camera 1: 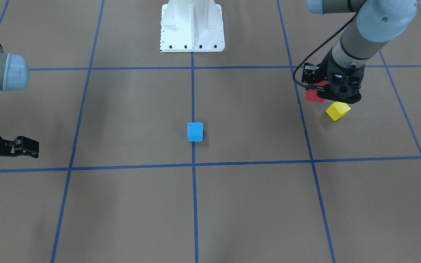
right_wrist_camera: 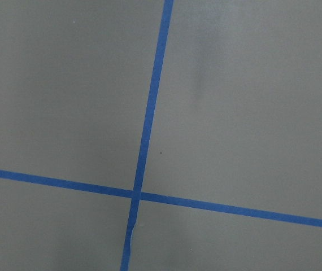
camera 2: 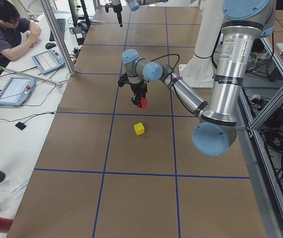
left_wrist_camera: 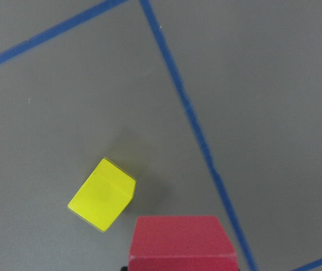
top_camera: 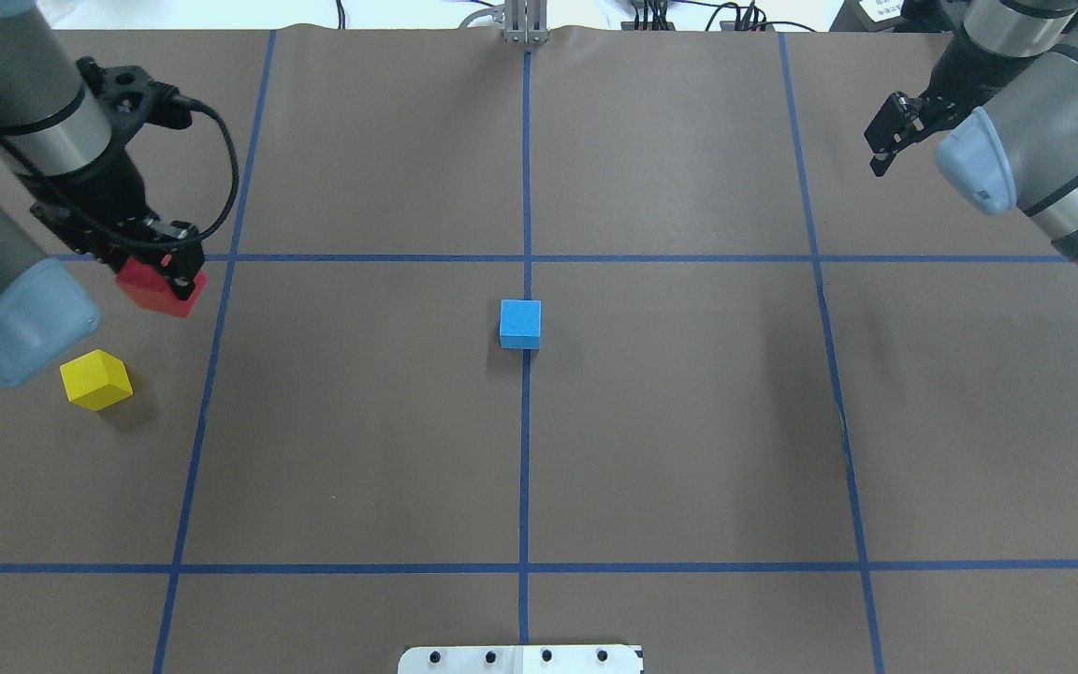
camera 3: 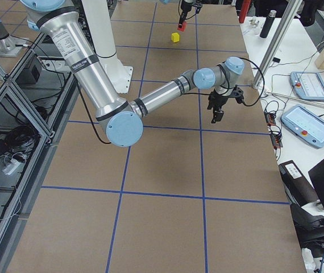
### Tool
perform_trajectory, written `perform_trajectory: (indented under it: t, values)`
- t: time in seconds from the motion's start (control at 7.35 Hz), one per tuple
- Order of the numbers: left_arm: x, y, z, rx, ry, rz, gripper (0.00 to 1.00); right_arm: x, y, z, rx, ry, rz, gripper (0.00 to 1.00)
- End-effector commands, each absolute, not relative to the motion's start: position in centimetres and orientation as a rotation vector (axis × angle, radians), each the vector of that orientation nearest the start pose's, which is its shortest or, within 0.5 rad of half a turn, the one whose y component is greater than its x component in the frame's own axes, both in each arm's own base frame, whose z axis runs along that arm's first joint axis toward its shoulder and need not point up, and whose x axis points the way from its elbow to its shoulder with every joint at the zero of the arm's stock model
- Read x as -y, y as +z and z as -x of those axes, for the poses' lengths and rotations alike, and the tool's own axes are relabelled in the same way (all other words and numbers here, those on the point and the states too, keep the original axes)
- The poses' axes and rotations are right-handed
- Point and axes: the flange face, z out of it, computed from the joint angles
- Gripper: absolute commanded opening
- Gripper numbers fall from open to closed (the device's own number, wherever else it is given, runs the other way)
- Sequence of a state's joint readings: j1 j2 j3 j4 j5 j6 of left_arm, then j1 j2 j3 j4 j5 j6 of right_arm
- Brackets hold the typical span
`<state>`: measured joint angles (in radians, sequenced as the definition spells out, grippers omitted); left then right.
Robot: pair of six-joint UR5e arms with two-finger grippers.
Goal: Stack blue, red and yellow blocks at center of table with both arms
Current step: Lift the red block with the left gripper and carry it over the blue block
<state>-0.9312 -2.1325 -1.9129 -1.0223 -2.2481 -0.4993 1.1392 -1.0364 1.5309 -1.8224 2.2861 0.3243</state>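
My left gripper (top_camera: 163, 277) is shut on the red block (top_camera: 157, 290) and holds it well above the table, at the table's left side. The red block also shows in the front view (camera 1: 313, 95) and at the bottom of the left wrist view (left_wrist_camera: 181, 243). The yellow block (top_camera: 95, 379) lies tilted on the table just beside it, nearer the robot (left_wrist_camera: 101, 195). The blue block (top_camera: 520, 323) sits alone on the centre line (camera 1: 195, 131). My right gripper (top_camera: 890, 131) hangs open and empty over the far right of the table.
The table is brown paper with a grid of blue tape lines (top_camera: 527, 187). The robot's white base plate (camera 1: 192, 27) stands at the near edge. An operator and tablets (camera 2: 15, 89) are beyond the far edge.
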Motion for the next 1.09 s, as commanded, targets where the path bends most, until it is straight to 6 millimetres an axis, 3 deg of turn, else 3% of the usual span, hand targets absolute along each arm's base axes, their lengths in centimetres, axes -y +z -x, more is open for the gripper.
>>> perform_trajectory:
  t: [0.0,0.14,0.27,0.41,0.54,0.68,0.82,0.95]
  values:
    - [55.3,19.4,-38.8,-0.848,0.036,0.099,0.0,64.3,39.3,22.1,0.747,-0.185,0.049,1.0]
    - [55.7,18.2,-44.6,-0.898,-0.018,0.124,0.0,64.3,39.3,22.0,0.745,-0.182,0.05,1.0]
    - [56.7,14.9,-49.5,-0.898,-0.043,0.16,0.0,64.4,39.3,21.9,0.745,-0.18,0.049,1.0]
    - [57.0,12.0,-52.2,-0.894,-0.032,0.169,0.0,64.4,39.3,21.8,0.745,-0.179,0.049,1.0]
    - [55.8,10.8,-54.1,-0.895,-0.005,0.177,0.0,64.3,39.5,21.8,0.745,-0.178,0.052,1.0]
    - [53.5,11.2,-56.5,-0.888,0.026,0.191,0.0,64.3,39.7,21.7,0.745,-0.178,0.054,1.0]
    - [53.1,12.4,-59.1,-0.887,0.006,0.156,0.0,64.2,40.0,21.7,0.743,-0.177,0.058,1.0]
    - [53.4,13.1,-59.6,-0.883,0.007,0.155,0.0,64.2,40.1,21.7,0.743,-0.177,0.058,1.0]
